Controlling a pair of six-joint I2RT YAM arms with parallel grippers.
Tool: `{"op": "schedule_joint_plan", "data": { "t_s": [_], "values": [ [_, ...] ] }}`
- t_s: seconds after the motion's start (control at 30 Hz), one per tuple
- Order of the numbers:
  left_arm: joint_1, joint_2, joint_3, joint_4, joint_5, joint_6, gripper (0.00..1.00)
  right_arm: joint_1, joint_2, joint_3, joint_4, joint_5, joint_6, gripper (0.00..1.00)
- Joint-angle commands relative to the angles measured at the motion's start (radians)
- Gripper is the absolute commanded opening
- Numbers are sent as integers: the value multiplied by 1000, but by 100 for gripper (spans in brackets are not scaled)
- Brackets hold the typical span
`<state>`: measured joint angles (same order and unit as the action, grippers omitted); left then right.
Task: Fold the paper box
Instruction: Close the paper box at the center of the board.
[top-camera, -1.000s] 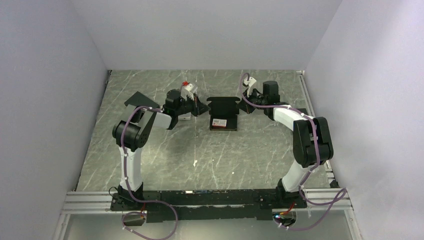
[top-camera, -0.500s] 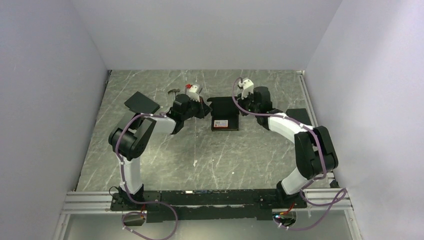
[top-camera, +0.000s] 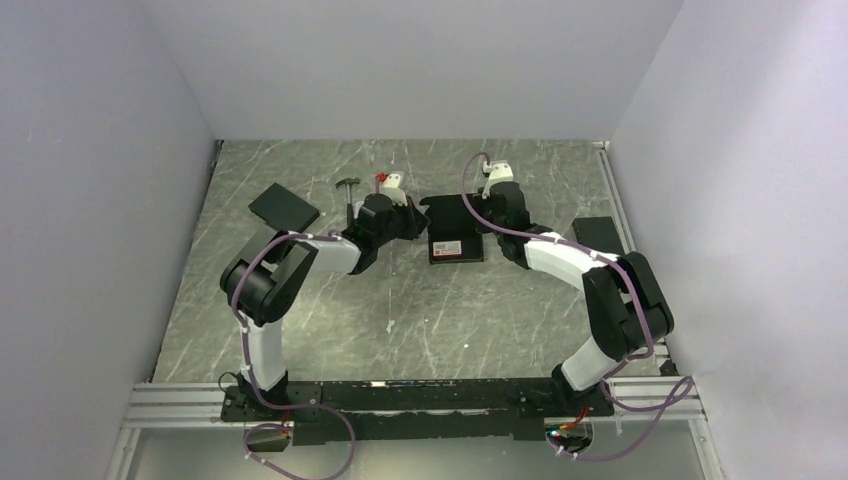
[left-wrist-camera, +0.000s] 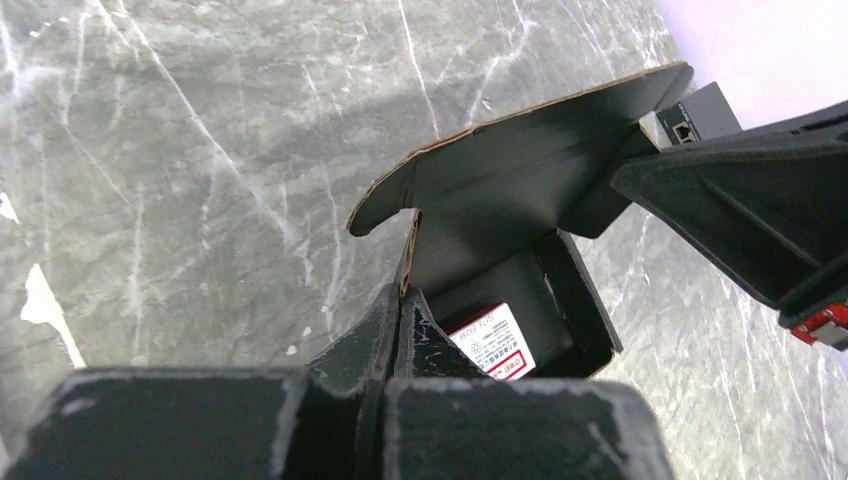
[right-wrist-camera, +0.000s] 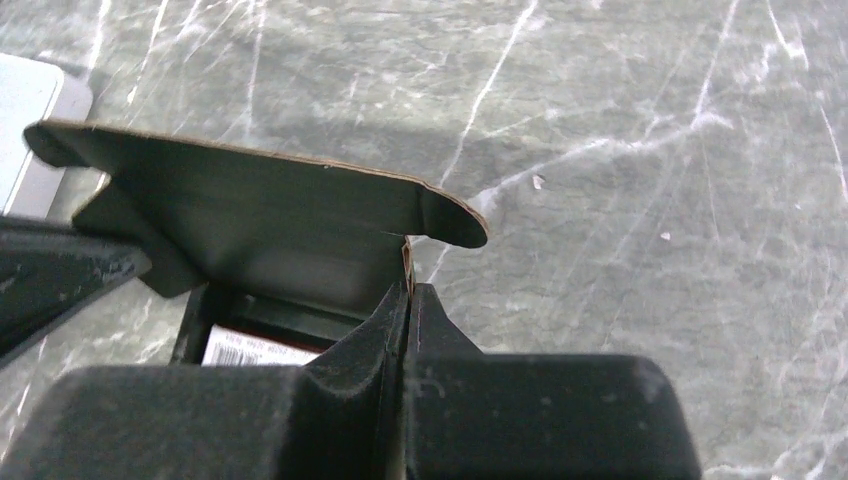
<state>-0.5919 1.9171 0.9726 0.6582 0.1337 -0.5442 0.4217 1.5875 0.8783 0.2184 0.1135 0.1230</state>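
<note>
- We see the paper box (top-camera: 455, 232) on the marbled grey bench (top-camera: 400, 310), toward the far middle, between the two arms.
- It is partly formed: a shallow black tray with its long rear panel raised and leaning back, away from the tray. That panel has a rounded ear at each end.
- A white-and-red label (left-wrist-camera: 492, 342) lies inside, on the tray floor.
- The left pincer (left-wrist-camera: 404, 300) is pressed together on thin cardboard at the box's left end. The brown cut edge of the wall runs down between its fingertips.
- The right pincer (right-wrist-camera: 408, 292) pinches the opposite end the same way, its fingers closed on the cardboard edge just below the right ear.
- Both pincers reach in low from the sides and face each other across the box.
- A black slab (top-camera: 284, 208) lies well apart to the left, beyond the left arm's elbow.
- A second black slab (top-camera: 597, 232) lies near the bench's right edge.
- A small hammer-like tool (top-camera: 347, 185) lies just beyond the left wrist; we cannot make out more of it.
- In the right wrist view, the corner of the left arm's silver-grey wrist housing shows past the box's far end.
</note>
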Motion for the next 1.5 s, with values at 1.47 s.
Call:
{"op": "schedule_joint_plan", "data": {
  "t_s": [1.47],
  "values": [
    [-239, 65, 328, -412, -257, -88, 4, 142, 45, -12, 100, 112, 209, 4]
  ]
}}
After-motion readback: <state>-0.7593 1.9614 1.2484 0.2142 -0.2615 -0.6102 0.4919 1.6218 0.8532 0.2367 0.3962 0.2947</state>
